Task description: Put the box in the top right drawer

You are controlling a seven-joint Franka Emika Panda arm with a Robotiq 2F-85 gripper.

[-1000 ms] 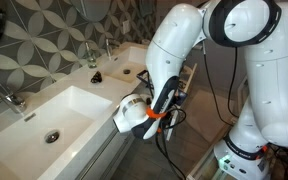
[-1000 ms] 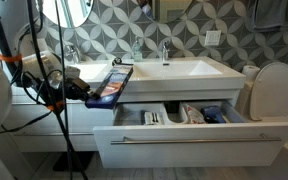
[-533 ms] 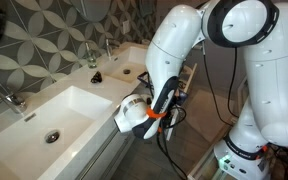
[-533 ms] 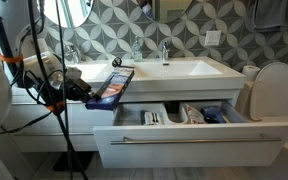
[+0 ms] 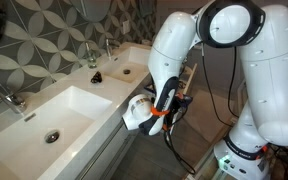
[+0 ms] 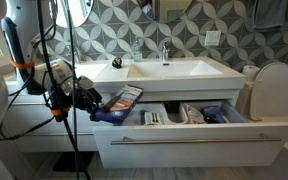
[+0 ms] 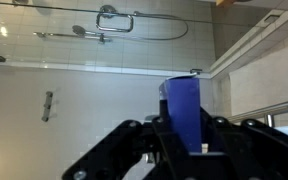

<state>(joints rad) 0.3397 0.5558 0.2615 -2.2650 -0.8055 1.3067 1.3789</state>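
Note:
A flat blue box [image 6: 119, 103] with a printed face is held in my gripper [image 6: 96, 104], tilted, just above the left end of the open drawer [image 6: 184, 128] under the sink counter. In the wrist view the box [image 7: 184, 108] stands edge-on between the black fingers [image 7: 144, 135], and my gripper [image 7: 185, 140] is shut on it. In an exterior view my arm hangs beside the counter front and the wrist [image 5: 142, 113] points at the cabinet; the box is hidden there.
The drawer holds several small items [image 6: 189, 114] at its middle and right. White double sinks [image 5: 54, 115] with taps [image 6: 165, 52] top the counter. A toilet [image 6: 275, 90] stands at the right. Cables [image 6: 59, 110] hang along my arm. A tiled wall and shower rail [image 7: 114, 20] lie behind.
My gripper has dropped lower and tilted the box down towards the left end of the open drawer. The arm has shifted slightly away from the counter.

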